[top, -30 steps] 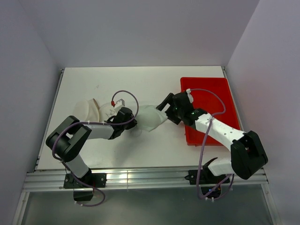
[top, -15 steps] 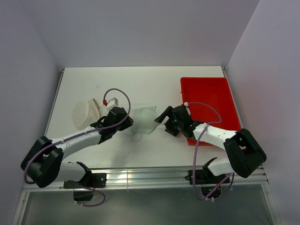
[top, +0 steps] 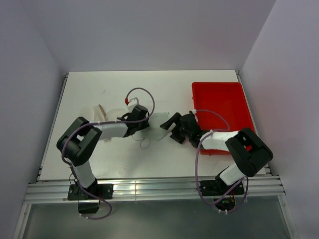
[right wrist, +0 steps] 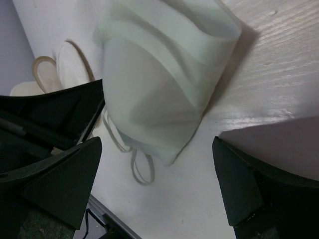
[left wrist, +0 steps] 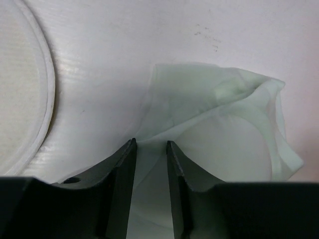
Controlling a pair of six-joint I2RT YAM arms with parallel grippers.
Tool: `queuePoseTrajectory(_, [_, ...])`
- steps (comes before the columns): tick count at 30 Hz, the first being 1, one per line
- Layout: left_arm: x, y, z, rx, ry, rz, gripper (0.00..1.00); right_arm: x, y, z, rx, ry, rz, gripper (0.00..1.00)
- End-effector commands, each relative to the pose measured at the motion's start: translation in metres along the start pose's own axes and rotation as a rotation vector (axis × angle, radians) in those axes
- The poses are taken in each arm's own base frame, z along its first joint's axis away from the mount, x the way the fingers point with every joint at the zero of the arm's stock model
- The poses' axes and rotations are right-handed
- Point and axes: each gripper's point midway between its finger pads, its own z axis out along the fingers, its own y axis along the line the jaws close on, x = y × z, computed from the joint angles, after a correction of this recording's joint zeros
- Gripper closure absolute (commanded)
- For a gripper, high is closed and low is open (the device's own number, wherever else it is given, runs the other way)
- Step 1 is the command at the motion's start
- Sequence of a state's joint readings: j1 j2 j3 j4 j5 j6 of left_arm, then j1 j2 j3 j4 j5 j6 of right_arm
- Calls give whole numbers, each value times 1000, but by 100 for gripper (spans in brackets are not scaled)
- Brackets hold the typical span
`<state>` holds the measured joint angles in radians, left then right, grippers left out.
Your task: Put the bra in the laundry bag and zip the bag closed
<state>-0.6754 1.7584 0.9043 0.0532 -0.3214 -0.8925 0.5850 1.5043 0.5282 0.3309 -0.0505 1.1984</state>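
Observation:
The bra (top: 157, 121) lies crumpled on the white table between my two grippers, a thin strap loop (top: 144, 144) trailing toward the near edge. My left gripper (top: 147, 124) is at its left side. In the left wrist view the left gripper (left wrist: 150, 143) has its jaws a narrow gap apart, and the bra (left wrist: 224, 124) fabric runs loosely between and beyond them. My right gripper (top: 170, 128) stands wide open just right of the bra. The right wrist view shows the bra (right wrist: 159, 84) ahead of the right gripper (right wrist: 157, 145). The laundry bag (top: 93, 116) lies left of the left gripper, and its disc face (left wrist: 22, 84) also shows in the left wrist view.
A red tray (top: 224, 99) sits at the right of the table, behind the right arm. The laundry bag's cream rims (right wrist: 62, 62) show beyond the bra in the right wrist view. Grey walls close in the table on three sides.
The left jaws have come apart from shut. The left wrist moved back toward the bra after swinging left. The right gripper drew nearer and lower, staying wide open. The bra shifted slightly left.

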Motion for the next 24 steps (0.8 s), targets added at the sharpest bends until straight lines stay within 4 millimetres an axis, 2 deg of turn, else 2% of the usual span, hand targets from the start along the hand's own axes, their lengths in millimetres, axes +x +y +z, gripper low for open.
queuePoseTrajectory(1, [-5,-4,12,-2,-20,21,63,10,-21,7,49,-3,2,0])
queuePoseTrajectory(7, [18,9,27,-53,50,44,76,27,-31,24,69,33,34,0])
queuePoseTrajectory(9, [31,16,35,-76,87,54,87,32,-36,30,73,43,62,0])
queuePoseTrajectory(10, [36,20,38,-85,99,55,96,33,-38,31,74,46,70,0])
queuePoseTrajectory(11, [40,22,39,-83,109,52,100,34,-39,32,75,47,79,0])
queuePoseTrajectory(16, [55,24,38,-60,154,33,100,34,-48,38,78,25,146,0])
queuePoseTrajectory(24, [72,27,27,-19,201,-9,100,19,-40,40,43,-53,238,1])
